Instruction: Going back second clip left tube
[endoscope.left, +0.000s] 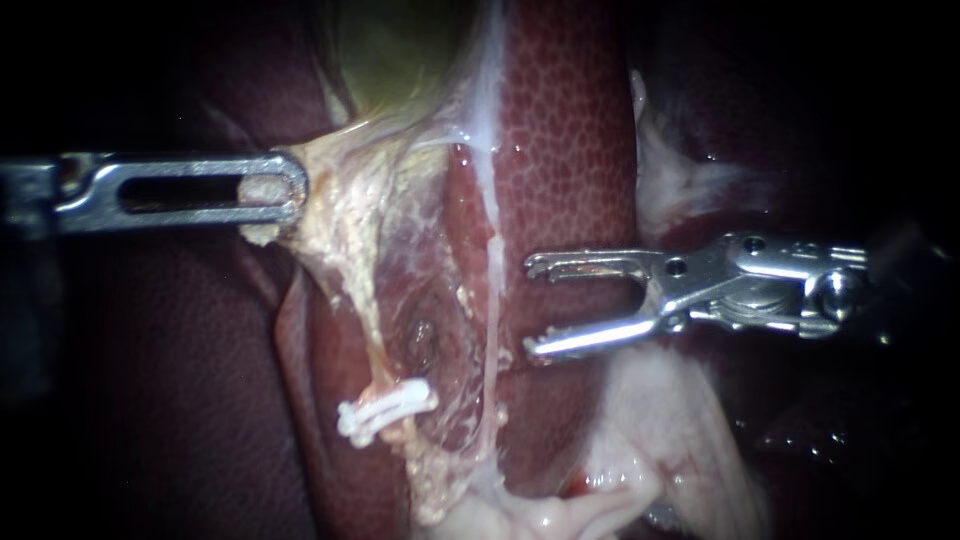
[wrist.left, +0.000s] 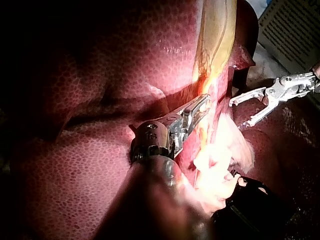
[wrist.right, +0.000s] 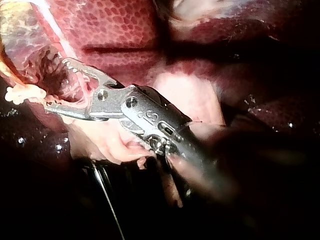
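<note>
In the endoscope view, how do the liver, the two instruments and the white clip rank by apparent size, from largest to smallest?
1. liver, largest.
2. right instrument and left instrument: visible parts look about alike; nearness to the camera is unsure, so I leave them tied.
3. white clip, smallest.

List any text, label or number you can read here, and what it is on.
No text can be read.
Marks on the body of the right instrument: too small to read.
Lines on the panel beyond the liver: too blurred to read.
On the clip, the tissue and the left instrument: no writing shows.
</note>
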